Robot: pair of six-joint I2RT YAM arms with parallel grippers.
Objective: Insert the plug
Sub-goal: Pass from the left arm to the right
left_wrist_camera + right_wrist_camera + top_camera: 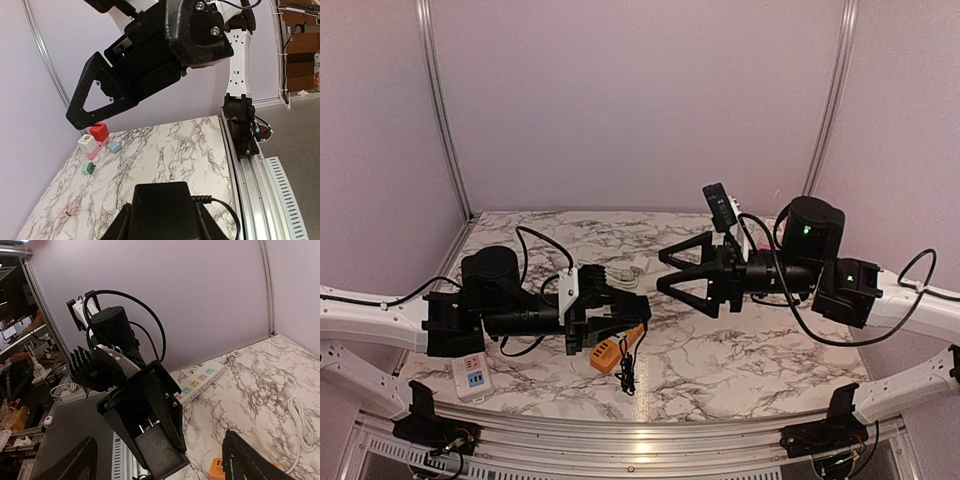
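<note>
Well to the left of your left gripper (pixel 630 318), back along its arm near the elbow, the strip (pixel 470 376) lies flat on the table (pixel 740 350) with its coloured sockets facing up. The left gripper hangs above the marble, its fingers pointing right and pressed against the two sides of the plug (pixel 160 210). That plug is a black block sitting square between them, and its cord runs off the bottom edge in the left wrist view. Just under that gripper, on its near side, an orange block (pixel 607 355) rests on the table with a bundled black lead (pixel 626 376) hanging above it. On the gripper's far side a white cord (pixel 623 270) lies coiled. Your right gripper (pixel 660 273) faces the left one from close by, also raised off the table. Its two triangular fingers are spread wide with nothing between them, and their tips are near the plug but not touching it. In the left wrist view, a cluster of small blocks (pixel 97 140) in red, white, pink, blue and green sits low behind the right gripper's tips, against the wall. You cannot tell how far they are from the fingers.
</note>
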